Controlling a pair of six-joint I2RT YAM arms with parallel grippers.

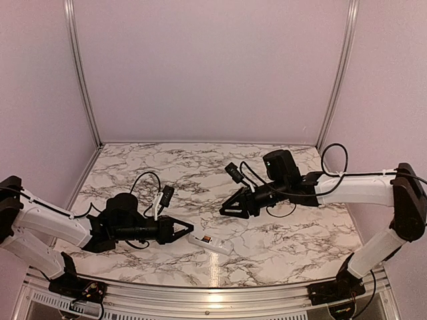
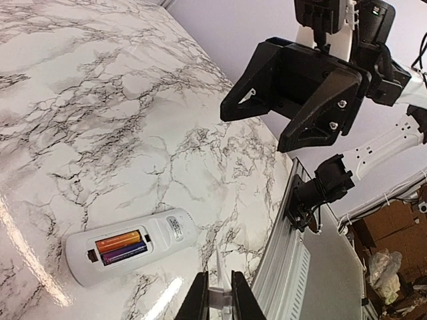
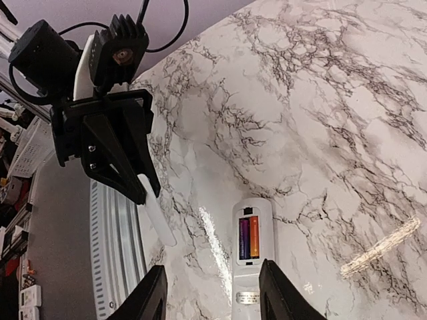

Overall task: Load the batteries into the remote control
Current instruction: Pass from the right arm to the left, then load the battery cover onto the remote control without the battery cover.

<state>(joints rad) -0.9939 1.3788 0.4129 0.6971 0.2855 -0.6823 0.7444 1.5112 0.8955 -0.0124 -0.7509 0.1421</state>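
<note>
**Remote control, back open, both cells in the bay: handling notes**

Marble table (image 1: 200,167): glossy, little grip for smooth plastic; right gripper (image 2: 252,133): fingers apart, nothing between them, hanging at 1 o'clock of the remote and apart from it; left gripper (image 1: 187,231): fingers clamped on a thin white strip (image 3: 159,217), at 9 o'clock of the remote, just beside it; remote control (image 1: 212,242): lies face down at 6 o'clock of the table, near the front edge, compartment uppermost; judged light, rigid and smooth-shelled, prone to skate if pushed, best pinched across its long sides away from the open bay; strip: judged thin and springy, probably the cover; orange battery (image 2: 120,241), dark battery (image 2: 124,253): side by side in the bay; judged hard, round, quick to roll if tipped out.
</note>
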